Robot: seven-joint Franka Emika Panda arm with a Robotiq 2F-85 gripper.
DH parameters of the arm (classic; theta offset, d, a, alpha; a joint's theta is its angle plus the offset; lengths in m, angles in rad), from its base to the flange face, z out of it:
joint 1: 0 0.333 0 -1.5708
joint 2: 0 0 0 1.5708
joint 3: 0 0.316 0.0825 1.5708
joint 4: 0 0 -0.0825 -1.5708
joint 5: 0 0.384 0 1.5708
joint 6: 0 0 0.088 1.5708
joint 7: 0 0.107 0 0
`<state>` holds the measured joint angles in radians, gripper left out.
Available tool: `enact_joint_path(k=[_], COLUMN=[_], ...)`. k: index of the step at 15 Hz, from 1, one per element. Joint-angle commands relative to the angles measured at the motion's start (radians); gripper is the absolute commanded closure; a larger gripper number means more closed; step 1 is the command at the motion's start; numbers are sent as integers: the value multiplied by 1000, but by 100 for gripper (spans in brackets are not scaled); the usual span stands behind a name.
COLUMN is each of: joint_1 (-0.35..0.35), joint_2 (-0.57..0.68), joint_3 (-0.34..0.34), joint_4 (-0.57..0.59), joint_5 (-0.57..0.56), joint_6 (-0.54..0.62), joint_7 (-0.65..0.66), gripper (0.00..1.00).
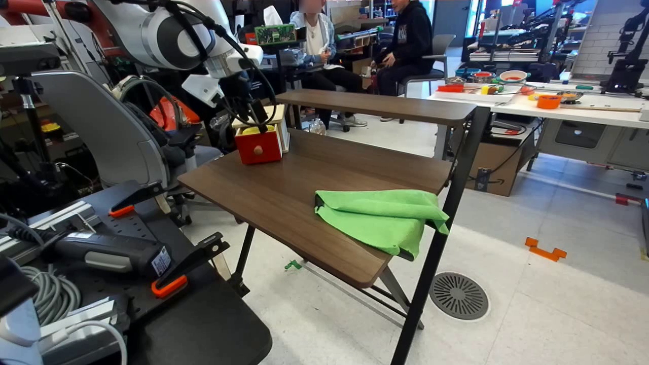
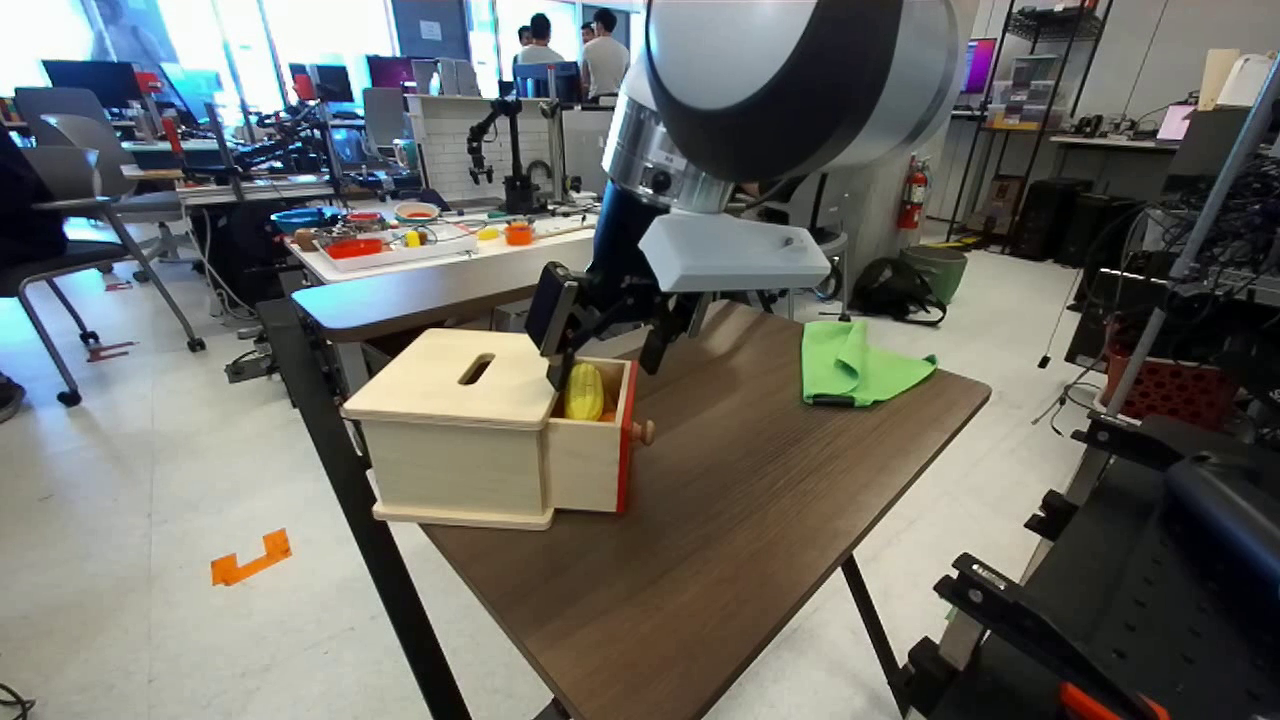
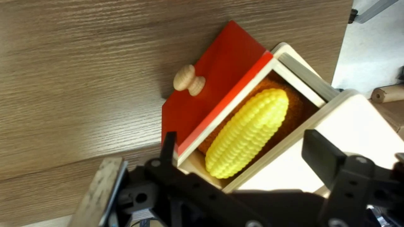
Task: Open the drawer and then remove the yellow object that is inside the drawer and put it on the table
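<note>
Drawer (image 3: 217, 85) standing partly out of its pale box (image 2: 450, 465), which is occupying the table's (image 2: 760, 480) corner where a short edge is meeting the long edge under the raised shelf (image 1: 375, 105), askew to both. Yellow corn cob (image 3: 247, 135) is lying in the drawer, lengthwise along the red front, atop rust-brown material (image 3: 268, 82) (lining or item, can't tell). Green cloth (image 1: 380, 218) is draping over the opp. short edge. Gripper (image 2: 606, 366) is hanging above the drawer, fingers (image 3: 322, 157) spread wide & holding nothing; in the wrist view one finger is showing over the box's lid, the other by the red front. Step in hand, prob.: grasping the corn cob. For a good grasp the gripper should be narrowing its spread to fit btwn lid & red front, aligning across the cob's narrow width, lowering straight, & squeezing approx. mid-length. Bearing on the front would poss. be shoving the drawer shut. After lifting clear of the rim, prob. best placing: twd the long edge opp. the shelf.
</note>
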<state>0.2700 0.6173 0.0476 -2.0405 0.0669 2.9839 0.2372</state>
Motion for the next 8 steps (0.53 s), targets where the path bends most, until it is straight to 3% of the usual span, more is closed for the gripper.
enact_joint_path(k=[1, 8], joint_1=[33, 18], joint_2=[-43, -17], joint_3=[-35, -14], joint_4=[-37, -23], joint_5=[-27, -69], joint_6=[24, 57], joint_7=[-9, -97], gripper=[0, 0])
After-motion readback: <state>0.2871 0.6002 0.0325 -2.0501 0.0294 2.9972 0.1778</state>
